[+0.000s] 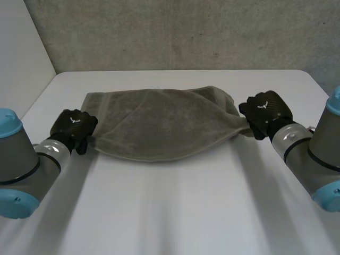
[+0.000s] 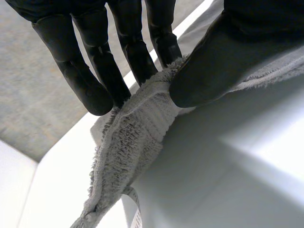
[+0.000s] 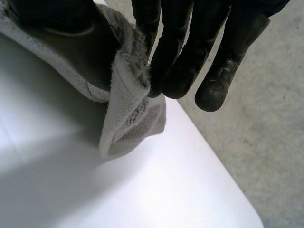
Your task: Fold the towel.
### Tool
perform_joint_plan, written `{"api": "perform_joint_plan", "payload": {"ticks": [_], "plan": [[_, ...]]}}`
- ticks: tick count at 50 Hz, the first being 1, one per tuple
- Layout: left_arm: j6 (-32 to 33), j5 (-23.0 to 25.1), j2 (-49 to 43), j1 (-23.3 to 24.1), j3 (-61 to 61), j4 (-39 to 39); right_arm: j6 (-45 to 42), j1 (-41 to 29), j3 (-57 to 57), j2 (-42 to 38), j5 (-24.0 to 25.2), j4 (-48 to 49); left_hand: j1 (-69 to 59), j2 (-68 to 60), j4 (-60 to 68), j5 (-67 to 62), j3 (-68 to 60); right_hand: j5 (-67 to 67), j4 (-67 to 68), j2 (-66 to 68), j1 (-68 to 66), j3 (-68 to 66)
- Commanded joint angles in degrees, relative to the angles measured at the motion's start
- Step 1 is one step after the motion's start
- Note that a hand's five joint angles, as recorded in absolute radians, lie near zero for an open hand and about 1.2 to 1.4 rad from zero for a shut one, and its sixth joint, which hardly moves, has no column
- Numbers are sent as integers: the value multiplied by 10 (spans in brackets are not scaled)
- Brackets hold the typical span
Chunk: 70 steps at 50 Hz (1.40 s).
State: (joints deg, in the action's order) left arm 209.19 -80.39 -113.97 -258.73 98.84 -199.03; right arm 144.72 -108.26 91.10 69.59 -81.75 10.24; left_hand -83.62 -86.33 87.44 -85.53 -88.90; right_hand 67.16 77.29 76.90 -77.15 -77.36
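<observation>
A grey-green towel [image 1: 159, 125] hangs stretched between my two hands above the white table [image 1: 175, 202], its near edge sagging in a curve. My left hand [image 1: 73, 126] is shut on the towel's near left corner; in the left wrist view the thumb [image 2: 213, 66] pinches the cloth [image 2: 137, 137] against the fingers [image 2: 99, 71]. At the opposite end my right hand [image 1: 264, 110] is shut on the near right corner. There the thumb [image 3: 61, 38] presses the bunched towel edge [image 3: 126, 95] against the fingers [image 3: 180, 61].
A grey concrete wall [image 1: 175, 32] rises behind the table's far edge. Grey floor [image 3: 266, 142] lies beyond the table's right edge. Bare white tabletop spreads in front of the towel.
</observation>
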Motion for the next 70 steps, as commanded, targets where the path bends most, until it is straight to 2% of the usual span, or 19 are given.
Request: {"api": "perform_joint_plan", "payload": {"ticks": [1, 6, 10, 13, 15, 16, 18, 23, 28, 33, 40, 47, 52, 55, 58, 60, 63, 65, 70], "plan": [[0, 48, 3, -8, 14, 31, 6, 37, 34, -7, 5, 0, 36, 63, -74, 155, 89, 28, 27, 31, -28, -26], [-2, 53, 45, -32, 21, 82, 3, 51, 55, 12, 5, -3, 36, 63, -74, 155, 89, 28, 27, 31, -28, -26], [-2, 54, 79, -37, 26, 106, 6, 64, 69, 90, 6, -27, 36, 63, -74, 155, 89, 28, 27, 31, -28, -26], [-4, 53, 122, -38, 32, 122, 6, 78, 71, 114, 13, -46, 36, 63, -74, 155, 89, 28, 27, 31, -28, -26], [-4, 52, 146, -39, 37, 127, 7, 93, 71, 149, 50, -99, 36, 63, -74, 155, 89, 28, 27, 31, -28, -26], [-5, 52, 171, -41, 43, 130, 7, 93, 71, 149, 50, -99, 36, 63, -74, 155, 89, 28, 27, 31, -28, -26], [-7, 51, 197, -45, 50, 131, 7, 99, 71, 177, 104, -142, 36, 63, -74, 155, 89, 28, 27, 31, -28, -26], [-10, 50, 264, -49, 67, 131, 7, 110, 63, 192, 143, -186, 36, 63, -74, 155, 89, 28, 27, 31, -28, -26], [-10, 48, 297, -46, 78, 145, 7, 108, 43, 209, 137, -235, 36, 63, -74, 155, 89, 28, 27, 31, -28, -26], [-8, 48, 314, -46, 86, 200, 3, 109, 22, 241, 136, -277, 36, 63, -74, 155, 89, 28, 27, 31, -28, -26], [-8, 50, 325, -49, 87, 206, 1, 109, -7, 261, 138, -304, 36, 63, -74, 155, 89, 28, 27, 31, -28, -26], [-4, 52, 270, -49, 73, 181, -3, 109, -22, 189, 138, -302, 36, 63, -74, 155, 89, 28, 27, 31, -28, -26], [-1, 47, 150, -38, 21, 117, -16, 102, -86, 76, 135, -300, 36, 63, -74, 155, 89, 28, 27, 31, -28, -26], [-1, 47, 118, -36, 0, 104, -14, 101, -112, 43, 135, -301, 36, 63, -74, 155, 89, 28, 27, 31, -28, -26], [-3, 42, 50, -20, -55, 84, -1, 101, -170, -25, 127, -302, 36, 63, -74, 155, 89, 28, 27, 31, -28, -26], [-3, 38, -15, 2, -121, 82, 19, 100, -221, -85, 96, -295, 36, 63, -74, 155, 89, 28, 27, 31, -28, -26], [-4, 28, -46, 11, -155, 84, 28, 98, -244, -111, 73, -287, 36, 63, -74, 155, 89, 28, 27, 31, -28, -26], [-4, -3, -98, 22, -215, 84, 41, 82, -277, -158, 40, -249, 36, 63, -74, 155, 89, 28, 27, 31, -28, -26], [-4, -33, -151, 24, -277, 79, 43, 63, -287, -195, 6, -162, 36, 63, -74, 155, 89, 28, 27, 31, -28, -26]]}}
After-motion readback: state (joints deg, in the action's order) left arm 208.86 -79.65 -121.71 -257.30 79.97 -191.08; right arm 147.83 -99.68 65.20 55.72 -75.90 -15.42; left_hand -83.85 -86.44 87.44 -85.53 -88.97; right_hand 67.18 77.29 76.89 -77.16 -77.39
